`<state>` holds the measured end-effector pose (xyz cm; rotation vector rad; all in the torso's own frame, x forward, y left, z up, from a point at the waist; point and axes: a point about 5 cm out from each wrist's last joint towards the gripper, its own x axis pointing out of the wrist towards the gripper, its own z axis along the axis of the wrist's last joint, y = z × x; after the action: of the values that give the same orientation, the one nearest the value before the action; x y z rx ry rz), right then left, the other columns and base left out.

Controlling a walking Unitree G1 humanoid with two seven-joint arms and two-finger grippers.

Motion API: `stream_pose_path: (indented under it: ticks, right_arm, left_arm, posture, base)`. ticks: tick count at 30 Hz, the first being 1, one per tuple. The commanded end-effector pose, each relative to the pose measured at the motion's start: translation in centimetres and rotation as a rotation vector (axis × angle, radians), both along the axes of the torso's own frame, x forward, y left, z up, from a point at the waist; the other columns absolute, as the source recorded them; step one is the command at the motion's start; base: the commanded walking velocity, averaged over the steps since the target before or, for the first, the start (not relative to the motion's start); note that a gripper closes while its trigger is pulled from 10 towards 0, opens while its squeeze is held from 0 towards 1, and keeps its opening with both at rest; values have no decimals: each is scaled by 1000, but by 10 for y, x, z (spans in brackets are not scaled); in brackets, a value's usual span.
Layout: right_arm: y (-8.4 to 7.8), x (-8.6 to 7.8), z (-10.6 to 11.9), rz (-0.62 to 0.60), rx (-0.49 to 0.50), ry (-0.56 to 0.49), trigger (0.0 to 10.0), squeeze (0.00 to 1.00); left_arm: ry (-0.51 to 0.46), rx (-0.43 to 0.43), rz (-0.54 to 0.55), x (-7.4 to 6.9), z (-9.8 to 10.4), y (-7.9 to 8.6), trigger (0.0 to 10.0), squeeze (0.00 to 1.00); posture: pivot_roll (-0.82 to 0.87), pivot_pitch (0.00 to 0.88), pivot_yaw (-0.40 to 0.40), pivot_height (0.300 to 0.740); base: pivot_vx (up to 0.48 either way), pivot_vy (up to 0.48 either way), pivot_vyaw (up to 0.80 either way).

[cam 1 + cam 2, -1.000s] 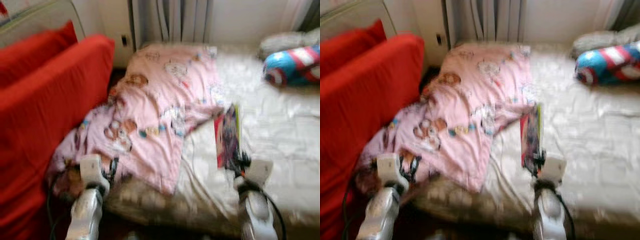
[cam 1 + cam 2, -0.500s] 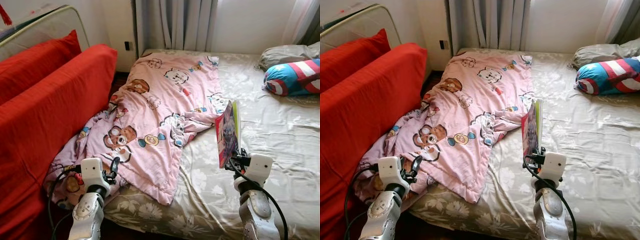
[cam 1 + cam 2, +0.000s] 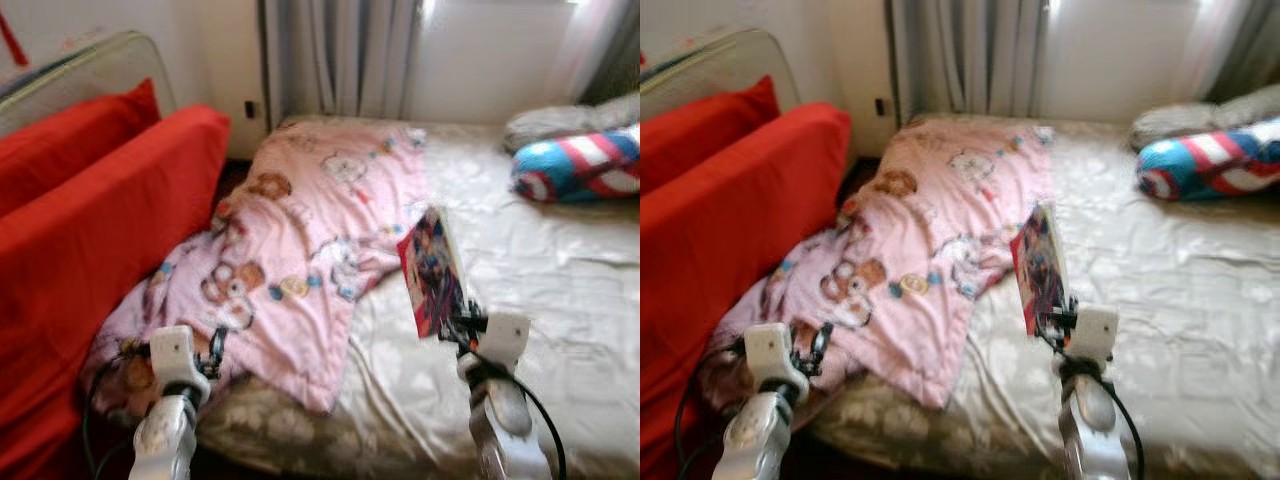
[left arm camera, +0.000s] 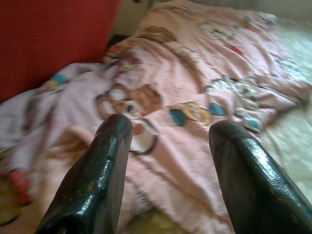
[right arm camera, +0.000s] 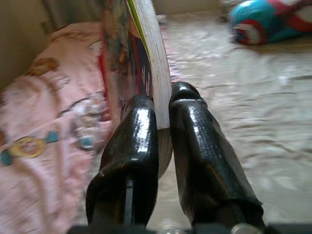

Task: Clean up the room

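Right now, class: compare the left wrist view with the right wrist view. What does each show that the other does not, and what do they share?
Left wrist view alone: the left gripper with its fingers spread apart, nothing between them, and the red sofa beside the bed.

Right wrist view alone: the right gripper clamped on the lower edge of a book held upright, and the blue, red and white pillow far up the bed.

Both share: the pink cartoon blanket lying rumpled on the pale floral bedsheet.
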<state>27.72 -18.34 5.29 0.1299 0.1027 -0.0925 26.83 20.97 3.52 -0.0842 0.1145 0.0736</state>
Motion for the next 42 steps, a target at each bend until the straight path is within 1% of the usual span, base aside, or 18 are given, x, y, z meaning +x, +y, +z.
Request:
stream_pose_path:
  ticks: [1, 3, 5, 11, 26, 42]
  right_arm:
    - [-6, 2, 6, -30, -2, -32, 10000, 0]
    - [-6, 1, 6, -38, -1, -34, 10000, 0]
    - [-5, 2, 6, -34, -22, -38, 10000, 0]
    - [-6, 2, 7, -43, -11, -45, 10000, 0]
    - [-4, 0, 5, -44, -3, -33, 10000, 0]
    - [-3, -6, 2, -45, -2, -22, 10000, 0]
  left_arm:
    - [-5, -10, -17, 3, 1, -7, 10000, 0]
    - [-6, 1, -24, 4, 1, -7, 10000, 0]
    - [-10, 7, -26, 5, 2, -6, 10000, 0]
    - [-16, 6, -18, 6, 3, -4, 10000, 0]
    - [-16, 6, -13, 4, 3, -2, 10000, 0]
    - [-13, 11, -16, 0, 2, -2, 10000, 0]
  posture:
    - [-32, 0, -8, 740]
    - [-32, 0, -8, 740]
    - [-29, 0, -7, 740]
    - [-28, 0, -8, 740]
    - [-29, 0, -3, 740]
    - [-33, 22, 1, 740]
  base:
    - [0, -401, -450]
    - [0, -399, 0]
    - [0, -409, 0]
    - [0, -412, 0]
    - [0, -412, 0]
    - [0, -411, 0]
